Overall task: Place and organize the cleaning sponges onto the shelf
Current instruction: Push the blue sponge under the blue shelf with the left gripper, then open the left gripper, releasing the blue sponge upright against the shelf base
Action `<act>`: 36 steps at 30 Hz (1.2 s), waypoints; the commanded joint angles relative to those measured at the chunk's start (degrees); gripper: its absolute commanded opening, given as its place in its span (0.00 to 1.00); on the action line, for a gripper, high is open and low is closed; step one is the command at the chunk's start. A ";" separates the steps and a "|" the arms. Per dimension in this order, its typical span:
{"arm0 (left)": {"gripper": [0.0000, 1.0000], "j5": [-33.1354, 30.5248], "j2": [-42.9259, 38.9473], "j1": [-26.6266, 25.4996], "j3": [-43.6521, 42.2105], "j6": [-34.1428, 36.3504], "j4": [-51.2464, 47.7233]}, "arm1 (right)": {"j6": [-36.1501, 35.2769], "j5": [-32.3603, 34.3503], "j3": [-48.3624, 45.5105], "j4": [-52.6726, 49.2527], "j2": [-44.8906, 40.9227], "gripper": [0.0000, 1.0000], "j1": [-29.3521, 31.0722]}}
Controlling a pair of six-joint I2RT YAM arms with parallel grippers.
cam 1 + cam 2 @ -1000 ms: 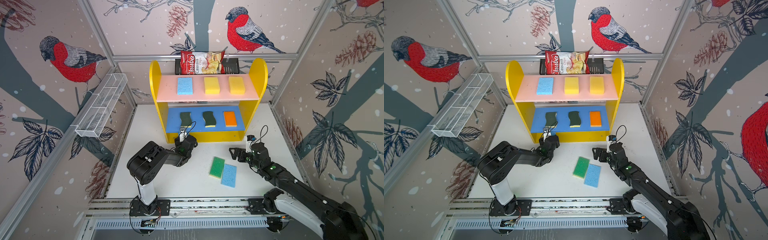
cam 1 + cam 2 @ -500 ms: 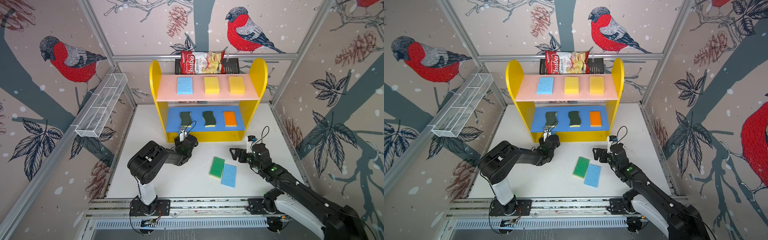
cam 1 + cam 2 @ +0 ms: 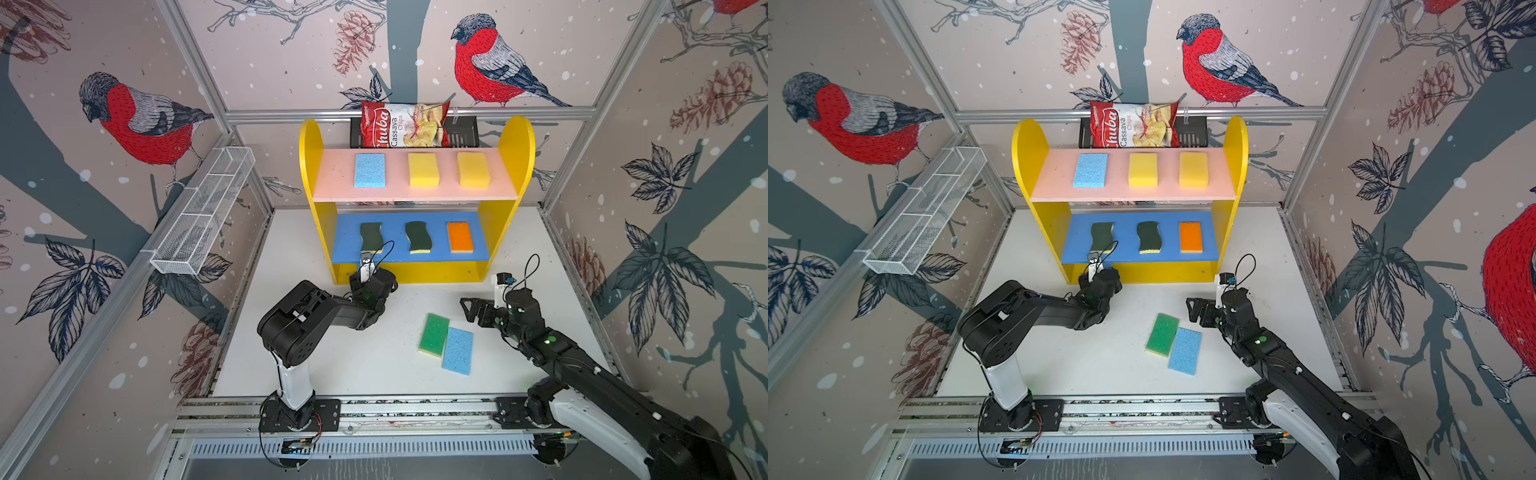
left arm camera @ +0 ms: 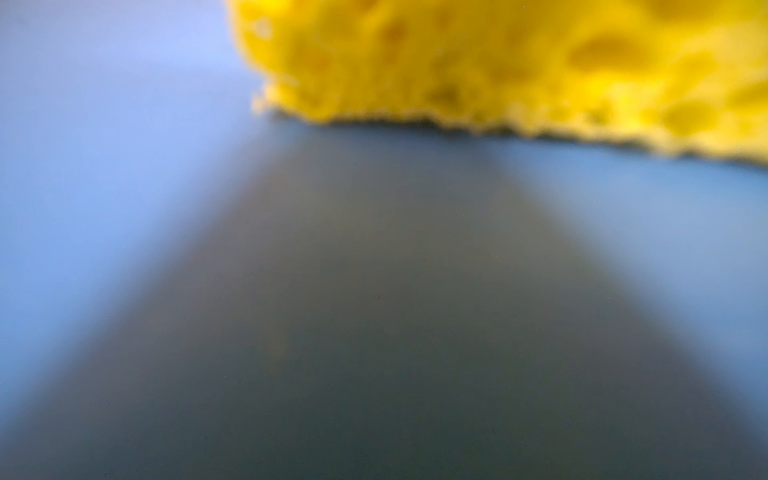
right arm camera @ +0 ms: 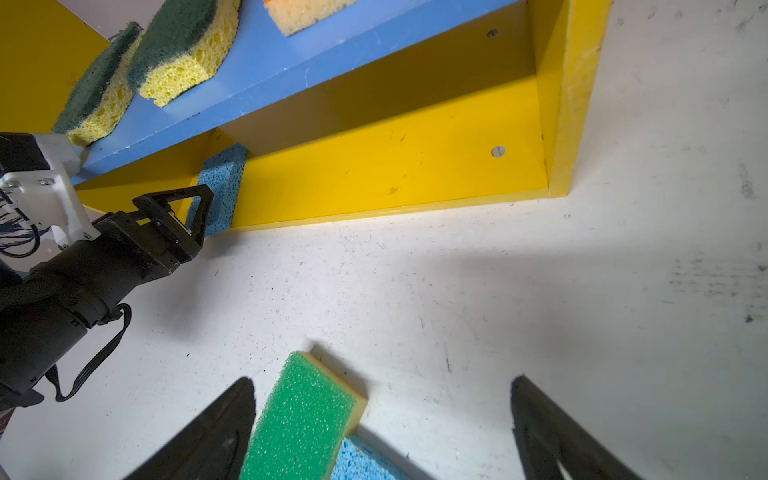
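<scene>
Shelf [image 3: 515,166]: yellow frame, pink top board [image 3: 332,183], blue middle board [image 3: 345,241]. Top board holds a light blue sponge [image 3: 370,170] and two yellow sponges [image 3: 423,170]; middle board, two dark-green sponges [image 3: 418,237] with yellow backing and an orange sponge [image 3: 460,237]. White surface [image 3: 353,365] holds a bright green sponge [image 3: 434,334] and a second light blue sponge [image 3: 457,350].

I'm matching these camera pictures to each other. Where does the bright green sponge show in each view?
In a top view: bright green sponge on the table, right of centre, in front of the shelf.
In a top view: bright green sponge, same place.
Left wrist: not in it.
Right wrist: close up, seen between the fingers of the right gripper.
Shared landmark, those three views: the light blue sponge against it.
</scene>
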 commanded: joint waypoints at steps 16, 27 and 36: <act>0.82 6.60 -9.90 -1.04 -3.74 3.18 -9.63 | 0.91 0.68 0.43 -1.56 -2.19 0.96 0.01; 0.82 7.66 -20.53 -1.66 -7.27 1.92 -13.40 | 1.48 0.62 0.45 -2.63 -4.79 0.96 0.03; 0.81 11.53 -34.01 -1.76 -14.62 -1.39 -16.51 | 1.87 -0.27 0.92 -2.63 -5.51 0.96 0.27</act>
